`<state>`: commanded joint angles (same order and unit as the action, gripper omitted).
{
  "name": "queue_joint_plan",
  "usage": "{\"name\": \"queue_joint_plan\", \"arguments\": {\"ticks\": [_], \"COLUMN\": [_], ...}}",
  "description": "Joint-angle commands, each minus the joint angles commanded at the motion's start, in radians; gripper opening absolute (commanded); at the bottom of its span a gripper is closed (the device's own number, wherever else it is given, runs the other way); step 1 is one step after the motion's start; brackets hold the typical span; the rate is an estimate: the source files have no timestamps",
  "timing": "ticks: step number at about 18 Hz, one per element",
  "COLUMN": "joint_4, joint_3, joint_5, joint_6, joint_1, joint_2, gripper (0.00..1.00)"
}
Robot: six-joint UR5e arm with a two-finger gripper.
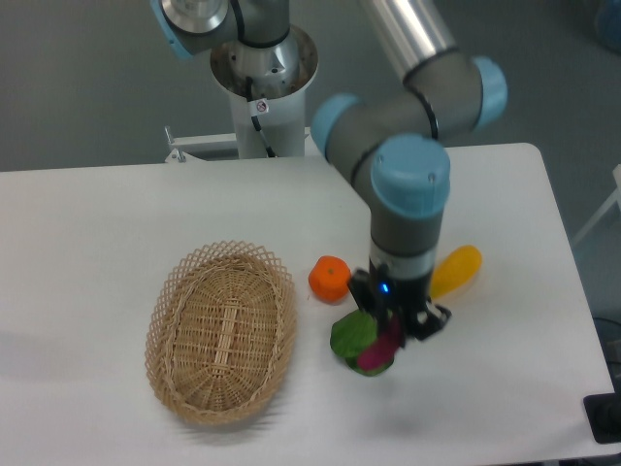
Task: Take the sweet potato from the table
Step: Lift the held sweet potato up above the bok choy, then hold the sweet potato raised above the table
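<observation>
The sweet potato [378, 351] is a small magenta-purple tuber held slanted in my gripper, in the air above a green leafy vegetable [351, 335] on the white table [97, 223]. My gripper [393, 328] is straight above it, pointing down, and its dark fingers reach the tuber's upper end. The fingers are closed on the tuber. Its lower end shows below the gripper, well above the tabletop.
A round orange [330, 278] sits just left of the gripper. A yellow-orange oblong vegetable [456, 271] lies just right of it, behind the wrist. An oval wicker basket [221, 330] stands to the left. The table's front edge is close below.
</observation>
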<state>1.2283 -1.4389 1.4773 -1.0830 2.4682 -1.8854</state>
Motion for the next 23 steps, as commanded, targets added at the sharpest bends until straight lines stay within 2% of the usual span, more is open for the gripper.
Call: {"name": "queue_joint_plan", "arguments": {"ticks": [2,6,23], "joint_4": [0.051,0.095,0.094], "joint_3": [0.002,0.005,0.015], "joint_5": [0.000,0.003,0.003], "joint_6": [-0.056,-0.113,-0.132], "joint_1": [0.009,0.035,0.043], "joint_2": [0.029,0.048,0.054], "gripper": [0.25,0.25,0.25]}}
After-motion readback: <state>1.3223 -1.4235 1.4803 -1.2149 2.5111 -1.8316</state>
